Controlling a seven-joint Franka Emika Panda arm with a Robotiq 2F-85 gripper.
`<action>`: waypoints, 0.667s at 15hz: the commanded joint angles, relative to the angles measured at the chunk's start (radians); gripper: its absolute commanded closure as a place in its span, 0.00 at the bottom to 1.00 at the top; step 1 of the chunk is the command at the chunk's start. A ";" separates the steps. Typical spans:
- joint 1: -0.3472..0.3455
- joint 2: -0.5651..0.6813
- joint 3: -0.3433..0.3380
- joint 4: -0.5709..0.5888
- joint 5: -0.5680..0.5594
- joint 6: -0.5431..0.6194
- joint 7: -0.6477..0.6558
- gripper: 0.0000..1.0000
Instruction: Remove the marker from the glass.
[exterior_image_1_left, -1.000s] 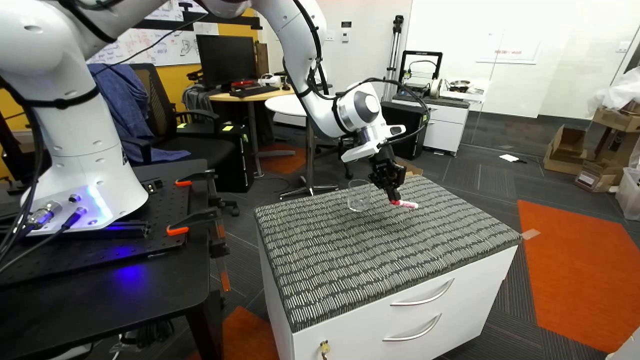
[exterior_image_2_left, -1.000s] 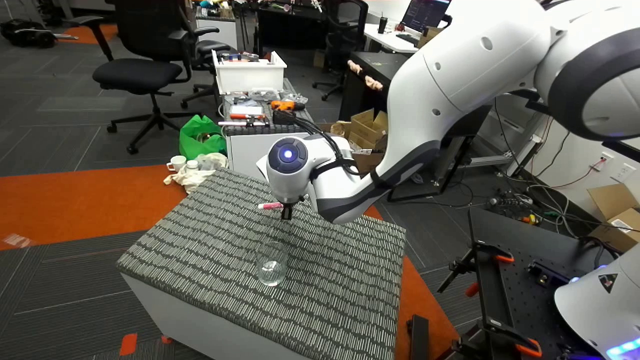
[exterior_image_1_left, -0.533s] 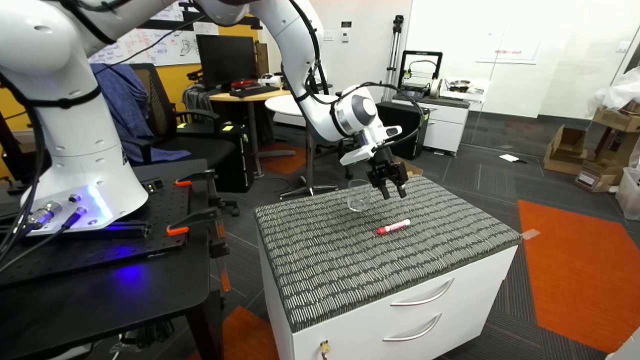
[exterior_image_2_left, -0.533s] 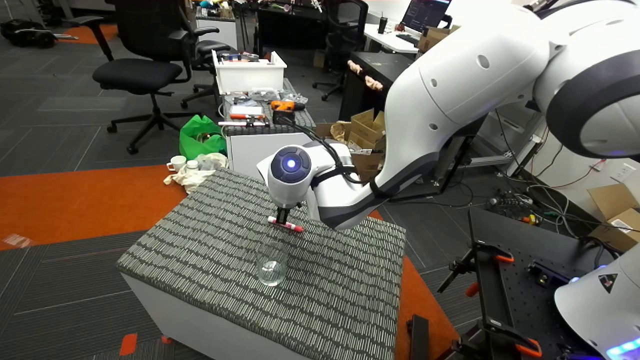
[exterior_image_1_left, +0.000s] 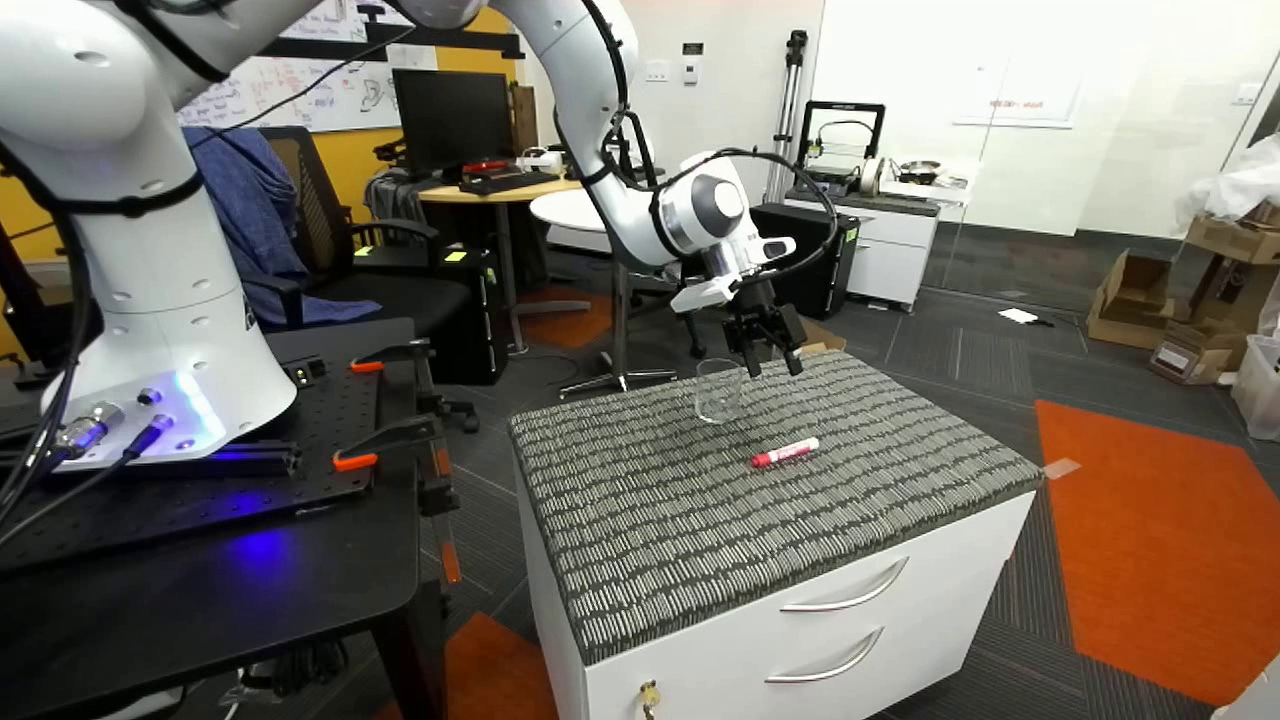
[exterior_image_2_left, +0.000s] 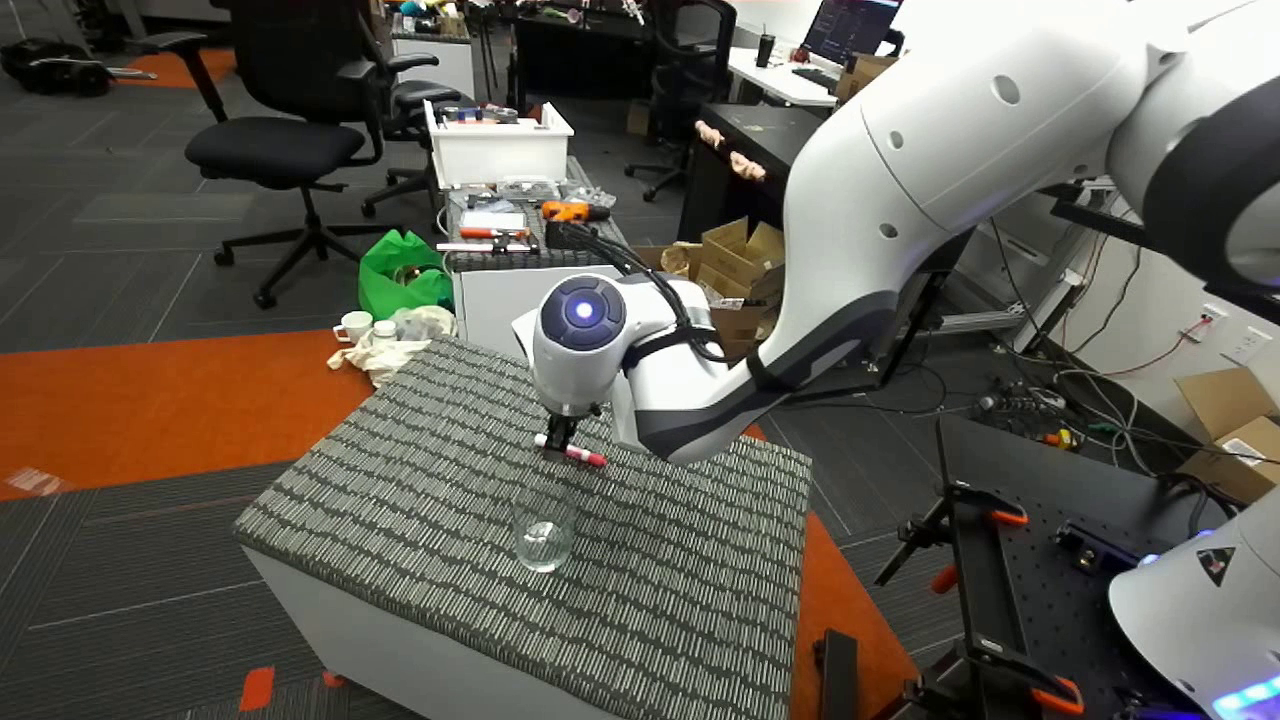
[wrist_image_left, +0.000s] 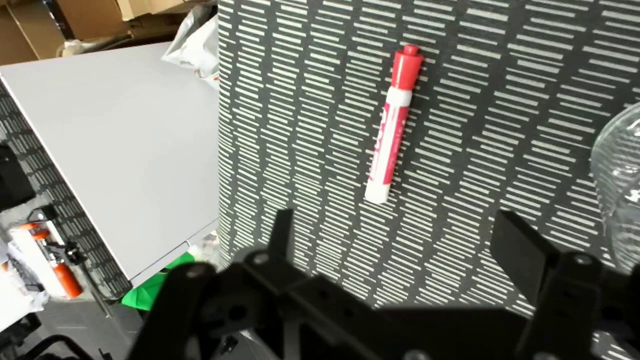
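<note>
Striped bench (exterior_image_1_left: 650, 540): marker (wrist_image_left: 392, 127) lies outside glass (exterior_image_1_left: 718, 394), below end effector (exterior_image_1_left: 775, 370), long axis crosswise to its wide-spread, empty jaws.

Red-white marker (wrist_image_left: 392, 130) lying flat; clear glass (exterior_image_1_left: 718, 395) upright nearby.

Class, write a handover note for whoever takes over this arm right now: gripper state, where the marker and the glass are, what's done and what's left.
Gripper: open, holding nothing, above the patterned cabinet top.
Glass: upright on that top, nothing seen inside it.
Marker: lying on its side on the same top, apart from the glass.
Done: the marker is out of the glass and out of the gripper.
Left: seemingly nothing of the task itself; probably just back the arm away, keeping clear of the glass.
</note>
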 joint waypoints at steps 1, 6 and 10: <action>0.009 -0.109 0.009 -0.121 0.057 -0.009 -0.051 0.00; -0.004 -0.229 0.053 -0.253 0.138 0.001 -0.170 0.00; -0.009 -0.310 0.072 -0.327 0.177 -0.007 -0.212 0.00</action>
